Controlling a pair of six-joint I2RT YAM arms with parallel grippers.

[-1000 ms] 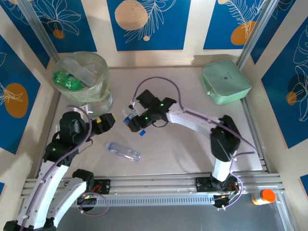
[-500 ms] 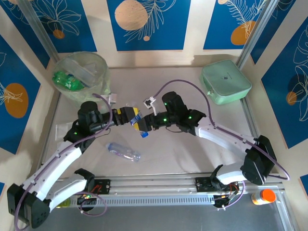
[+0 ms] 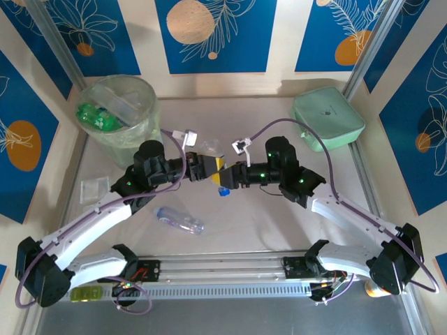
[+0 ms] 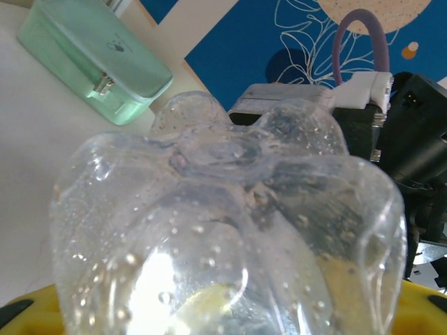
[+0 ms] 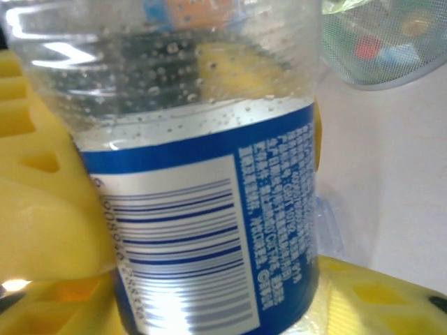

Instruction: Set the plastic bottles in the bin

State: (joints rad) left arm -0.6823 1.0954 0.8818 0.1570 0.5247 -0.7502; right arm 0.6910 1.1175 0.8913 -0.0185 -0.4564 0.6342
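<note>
A clear plastic bottle [image 3: 223,190] with a blue label and blue cap hangs over mid-table between both grippers, cap down. My left gripper [image 3: 207,169] grips its base end; that dimpled clear base [image 4: 230,230] sits between yellow fingers [image 4: 426,307] in the left wrist view. From the right, my right gripper [image 3: 228,176] has its yellow pads [image 5: 42,230] against the labelled body [image 5: 202,209]. Another clear bottle [image 3: 179,220] lies flat on the table in front of the left arm. The bin [image 3: 119,112] stands at the back left with green and clear bottles inside.
A flat mint-green case [image 3: 327,118] lies at the back right, seen too in the left wrist view [image 4: 91,59]. A small clear wrapper [image 3: 93,190] rests near the left edge. The bin's mesh wall [image 5: 377,49] appears behind the held bottle.
The right arm carried the bottle slightly to the right. The left arm swung in from the left, met it mid-table, and its jaws closed on the bottle's base.
</note>
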